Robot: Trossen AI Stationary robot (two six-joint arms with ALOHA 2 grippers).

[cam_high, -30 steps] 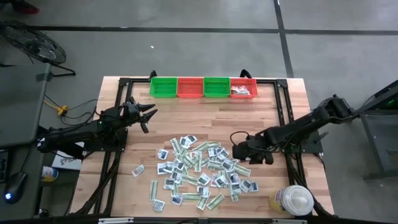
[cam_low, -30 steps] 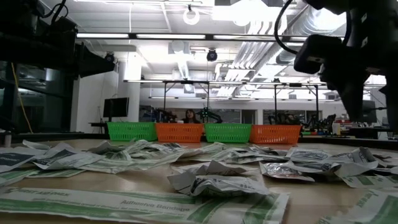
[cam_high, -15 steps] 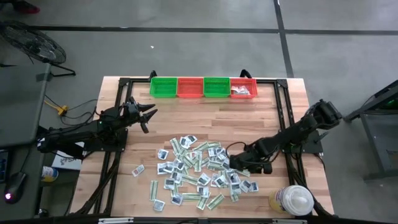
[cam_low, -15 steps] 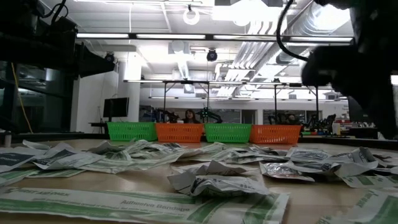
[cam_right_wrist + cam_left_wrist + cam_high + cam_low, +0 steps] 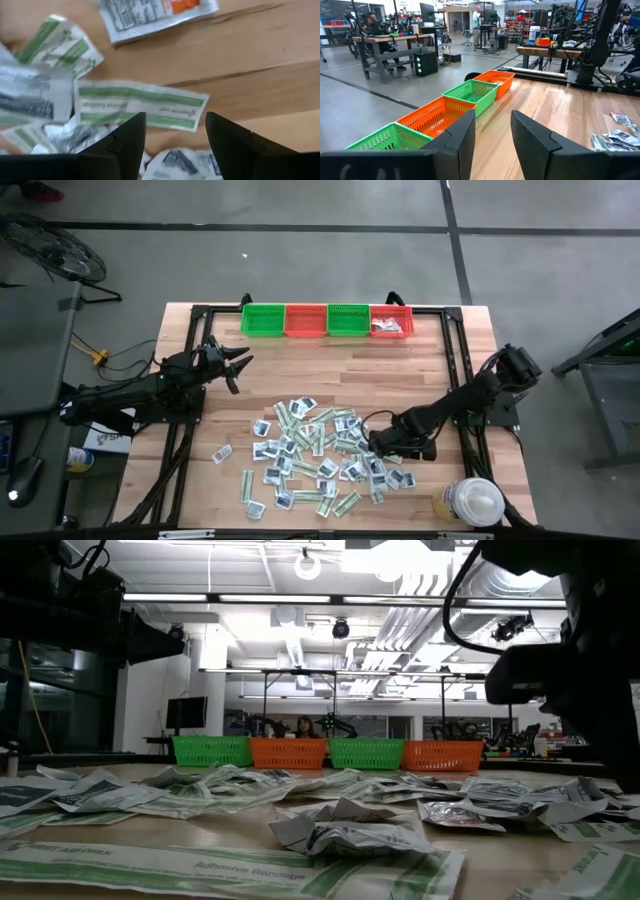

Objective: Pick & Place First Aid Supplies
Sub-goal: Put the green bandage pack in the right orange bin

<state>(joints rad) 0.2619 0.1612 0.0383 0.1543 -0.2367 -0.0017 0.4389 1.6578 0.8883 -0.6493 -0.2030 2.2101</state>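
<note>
From above, the first aid packets (image 5: 320, 455) lay heaped across the near middle of the desk (image 5: 440, 380), the four baskets (image 5: 327, 320) lined its far edge, and the right pincer (image 5: 378, 443) hung low over the heap's right side, while the left pincer (image 5: 238, 363) waited near the left edge. At desk height, crumpled packets (image 5: 345, 830) filled the foreground with the baskets (image 5: 330, 752) far behind. The left wrist camera showed its fingers (image 5: 462, 145) spread on nothing. The right wrist camera showed fingers (image 5: 127, 142) spread astride a green-striped bandage strip (image 5: 142, 111). The step looked like reaching for a pick; next it likely needed to drop onto that strip and close.
</note>
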